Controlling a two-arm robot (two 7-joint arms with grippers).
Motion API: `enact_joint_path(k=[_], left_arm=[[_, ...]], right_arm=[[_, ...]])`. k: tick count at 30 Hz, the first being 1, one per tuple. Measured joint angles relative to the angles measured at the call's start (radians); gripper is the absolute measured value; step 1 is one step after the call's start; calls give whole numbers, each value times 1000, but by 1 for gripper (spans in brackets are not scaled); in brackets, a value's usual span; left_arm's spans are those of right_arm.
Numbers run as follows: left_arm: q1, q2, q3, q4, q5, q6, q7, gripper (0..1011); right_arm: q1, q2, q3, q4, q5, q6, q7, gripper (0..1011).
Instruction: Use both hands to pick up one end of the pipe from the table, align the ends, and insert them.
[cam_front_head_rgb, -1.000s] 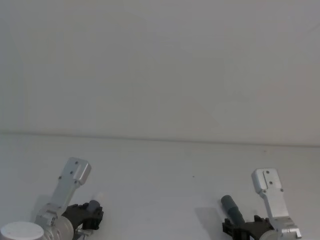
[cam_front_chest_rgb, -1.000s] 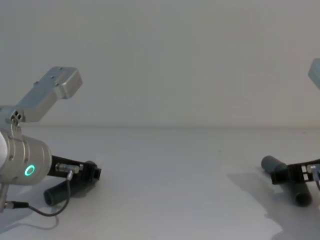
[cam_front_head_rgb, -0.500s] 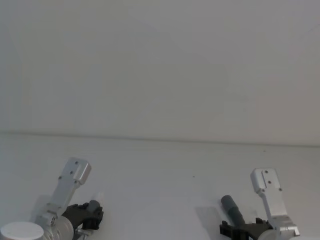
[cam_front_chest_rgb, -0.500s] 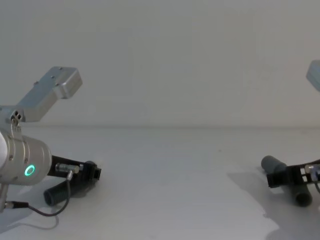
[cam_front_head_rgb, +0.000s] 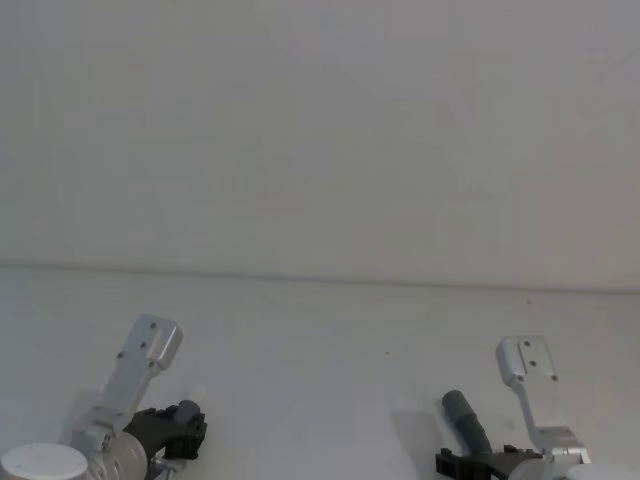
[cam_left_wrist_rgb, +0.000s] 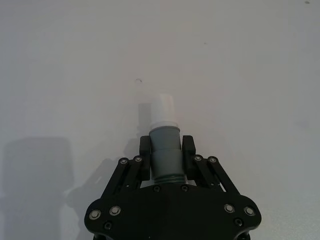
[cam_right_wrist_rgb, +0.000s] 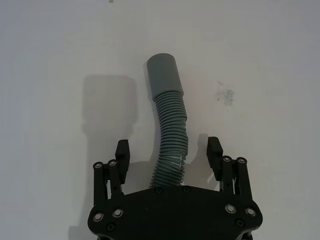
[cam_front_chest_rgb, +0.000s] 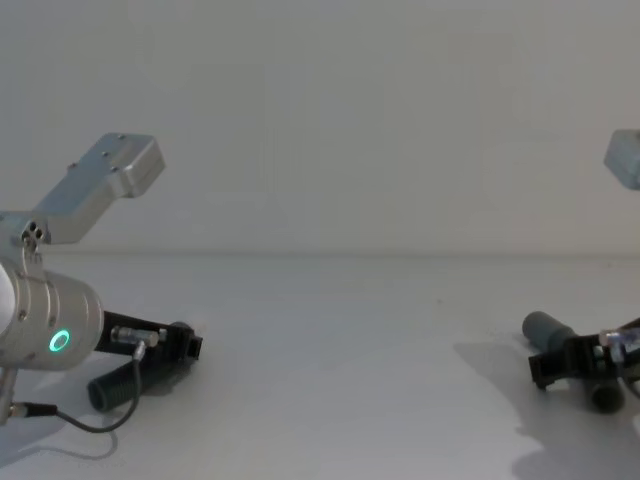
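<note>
Left wrist view: you had the left gripper (cam_left_wrist_rgb: 166, 145) closed on the grey collar (cam_left_wrist_rgb: 166, 157), with one of its fingers (cam_left_wrist_rgb: 145, 150) pressed against each side.
Spigot position: the white spigot (cam_left_wrist_rgb: 163, 107) stuck out past the fingertips, over the table (cam_left_wrist_rgb: 75, 75).
Right wrist view: your right gripper (cam_right_wrist_rgb: 169, 146) stood wide open. The ribbed hose (cam_right_wrist_rgb: 171, 130) ran between its fingers (cam_right_wrist_rgb: 122, 150) and touched neither.
Cuff position: the socket cuff (cam_right_wrist_rgb: 163, 72) lay on the table beyond the fingertips.
Chest view: your two grippers were low at the table and well apart, one at the left edge and one at the right.
</note>
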Motion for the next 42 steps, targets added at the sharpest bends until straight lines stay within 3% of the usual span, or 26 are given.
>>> enact_joint_path(k=[11,14,23,33,42], left_arm=[[0,0,0,0,0,0,0,340],[0,0,0,0,0,0,0,340],[0,0,0,0,0,0,0,340],[-6,19,12,-2,12,-4,-22,340],[-35,79,56,-8,42,-47,-106,339]], right_arm=[[6,-14,6,3,2,20,-6,683],[6,-16,7,3,2,23,-7,547],[7,-19,8,4,2,29,-9,277],[6,-19,9,3,3,32,-7,226],[-17,29,-8,-29,12,-32,66,225]])
